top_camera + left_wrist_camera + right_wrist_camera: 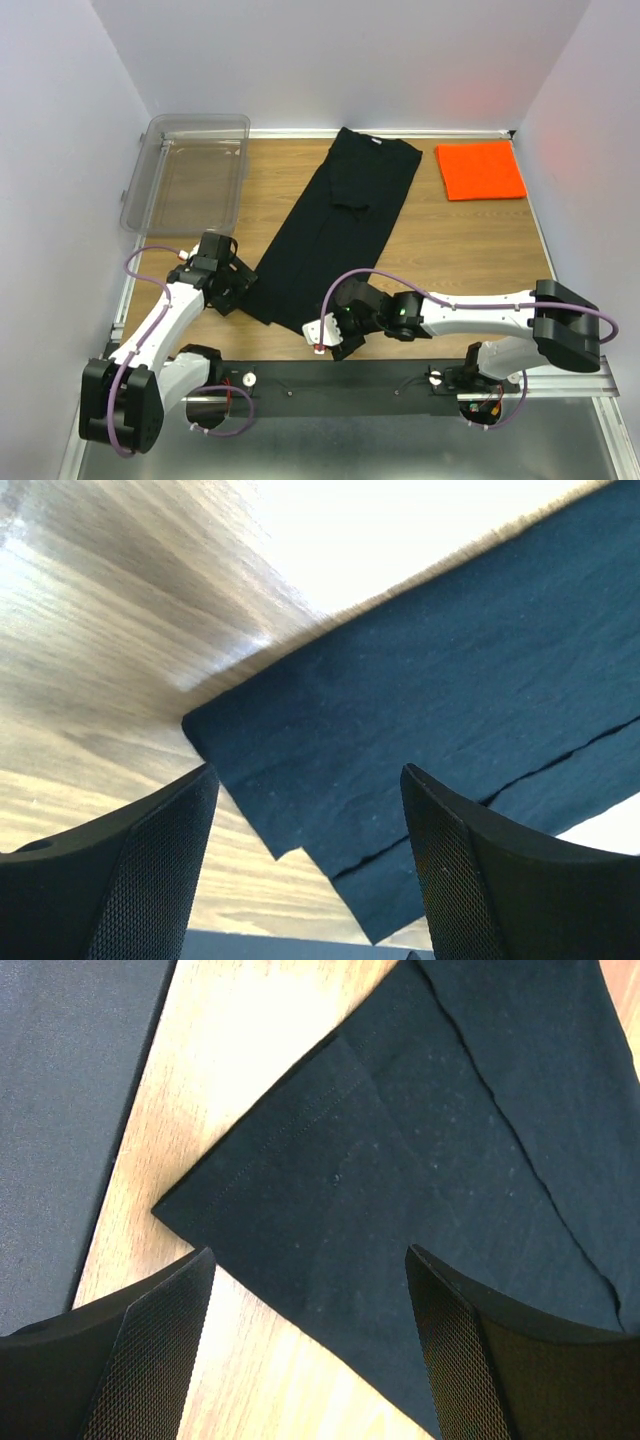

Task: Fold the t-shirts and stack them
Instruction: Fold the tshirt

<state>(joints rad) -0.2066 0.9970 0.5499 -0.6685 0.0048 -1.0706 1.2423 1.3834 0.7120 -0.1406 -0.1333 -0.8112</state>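
The black t-shirt [335, 225] lies folded into a long strip, running diagonally from the back centre toward the near edge. The orange t-shirt [480, 170] lies folded flat at the back right. My left gripper [238, 288] is open at the strip's near left corner [300, 780]; the cloth lies between its fingers [150, 870], not pinched. My right gripper [335, 335] is open at the near right corner [330, 1210], hem stitching visible, fingers [470, 1350] on either side of the edge.
A clear plastic bin [188, 170] stands at the back left against the wall. A black base rail [350, 385] runs along the near edge, seen as a dark strip [70, 1110] in the right wrist view. White walls enclose the wooden table [470, 240].
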